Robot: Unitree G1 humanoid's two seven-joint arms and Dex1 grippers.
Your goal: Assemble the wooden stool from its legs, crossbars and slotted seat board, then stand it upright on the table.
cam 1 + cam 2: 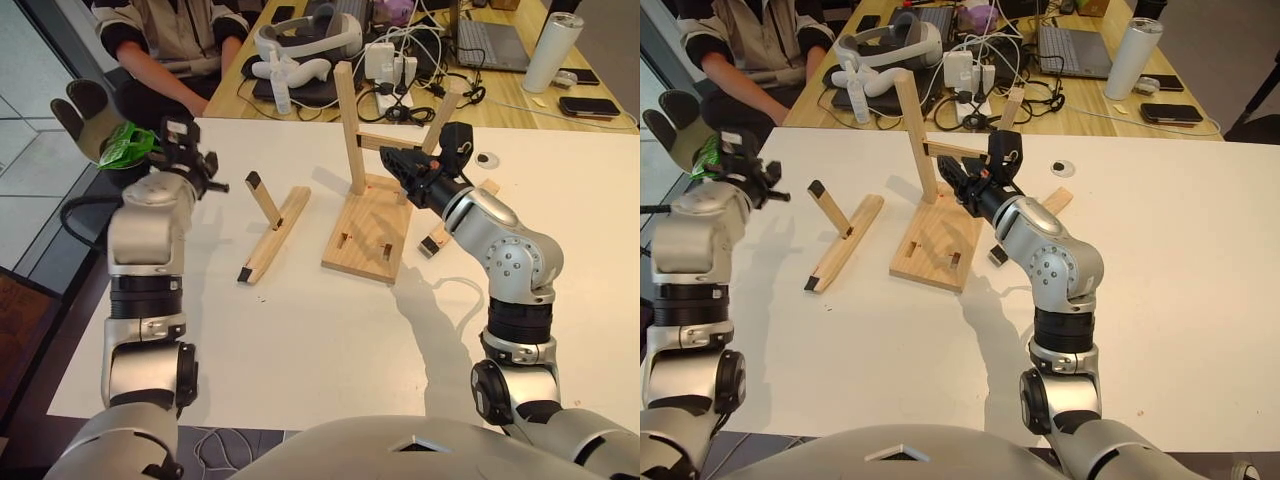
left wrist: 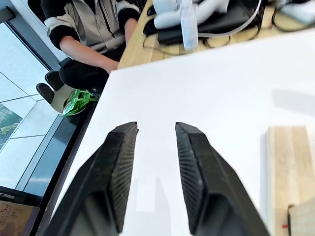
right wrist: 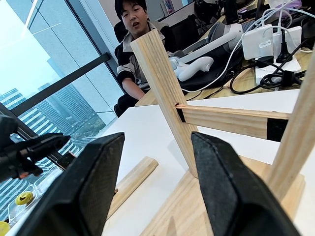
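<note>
White tabletop [image 1: 300, 340] carries all the parts. Nearest, left of centre, a loose leg [image 1: 278, 232] lies flat, with a short bar [image 1: 262, 196] rising at a tilt from its middle. Just to its right the slotted seat board [image 1: 362, 245] lies flat, two empty slots showing on its near half. Another wooden piece [image 1: 436, 240] lies beside the board's right edge, partly hidden by the right arm. The left gripper [image 2: 156, 130] hovers by the table's left edge, well apart from the wood; its fingers [image 2: 120, 172] are parted with a clear gap and hold nothing. The right gripper [image 1: 398, 165] hangs over the board's far end, its fingers [image 3: 93, 191] partly open and clasping nothing, close to the planted parts. There a tall leg [image 1: 349, 125] stands upright in the board, a second leg [image 1: 446, 108] leans to its right, and a crossbar [image 1: 382, 141] joins the two. Beyond the table, a wooden desk [image 1: 500, 95] holds a laptop [image 1: 490, 42].
</note>
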